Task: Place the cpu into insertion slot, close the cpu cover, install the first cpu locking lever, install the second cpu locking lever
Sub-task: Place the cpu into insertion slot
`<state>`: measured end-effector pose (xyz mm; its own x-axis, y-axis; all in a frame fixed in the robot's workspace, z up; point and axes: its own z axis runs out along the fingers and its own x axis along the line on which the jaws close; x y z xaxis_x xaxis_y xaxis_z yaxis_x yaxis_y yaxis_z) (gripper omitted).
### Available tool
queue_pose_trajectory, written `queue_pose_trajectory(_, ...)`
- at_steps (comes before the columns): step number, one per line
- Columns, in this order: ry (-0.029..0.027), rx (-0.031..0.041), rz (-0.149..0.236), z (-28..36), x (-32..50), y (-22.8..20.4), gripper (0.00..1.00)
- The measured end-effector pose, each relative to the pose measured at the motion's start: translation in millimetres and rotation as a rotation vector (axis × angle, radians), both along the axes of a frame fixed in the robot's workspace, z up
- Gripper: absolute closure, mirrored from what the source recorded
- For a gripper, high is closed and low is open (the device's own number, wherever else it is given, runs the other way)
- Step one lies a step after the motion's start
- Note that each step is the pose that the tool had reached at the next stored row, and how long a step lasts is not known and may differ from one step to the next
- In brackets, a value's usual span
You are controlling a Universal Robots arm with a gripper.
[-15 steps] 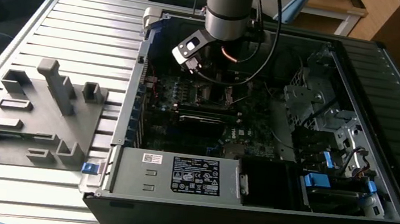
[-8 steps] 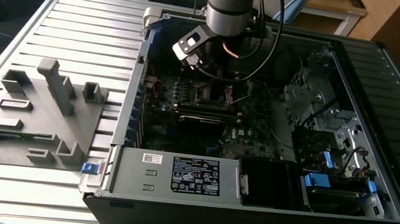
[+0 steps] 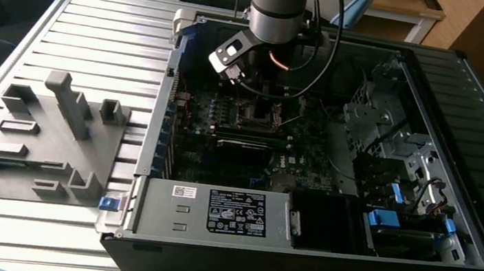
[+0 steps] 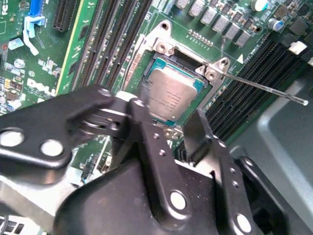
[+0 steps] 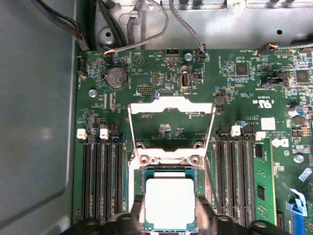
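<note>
Straddling cpu point(image 5: 169, 200) w/ gripper point(image 4: 167, 113) fingers parted, contact unclear; 12 o'clock of psu box point(image 3: 167, 220) in exterior view. Keep level, avoid side drag, mind open cover point(image 5: 171, 104).

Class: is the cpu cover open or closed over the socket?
Open: in the first wrist view the cpu cover is swung back, leaving the cpu bare.

My arm point(image 3: 277, 5) enters the open computer case point(image 3: 469, 87) from above. My pincer point(image 3: 260, 81) hangs over the green circuit board point(image 3: 225, 116). A power supply box point(image 3: 214, 212) with a white label sits inside the case. A grey plastic rack point(image 3: 42, 145) lies on the slatted tabletop point(image 3: 107, 29), at the exterior view's left.
</note>
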<state>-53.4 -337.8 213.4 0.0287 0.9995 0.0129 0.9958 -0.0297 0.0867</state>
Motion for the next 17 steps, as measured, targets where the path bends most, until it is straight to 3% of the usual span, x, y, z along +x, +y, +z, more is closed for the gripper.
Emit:
queue_pose_trajectory(1, 0.0000, 0.0001, 0.000, 0.0, 0.0, 0.0, 0.47)
queue_pose_trajectory(4, 0.0000, 0.0004, 0.000, 0.0, 0.0, 0.0, 0.64)
queue_pose_trajectory(6, 0.0000, 0.0005, 0.000, 0.0, 0.0, 0.0, 0.70)
queue_pose_trajectory(8, 0.0000, 0.0008, 0.000, 0.0, 0.0, 0.0, 0.70)
queue_pose_trajectory(10, 0.0000, 0.0009, 0.000, 0.0, 0.0, 0.0, 0.88)
queue_pose_trajectory(17, 0.0004, 0.0016, 0.000, 0.0, 0.0, 0.0, 0.89)
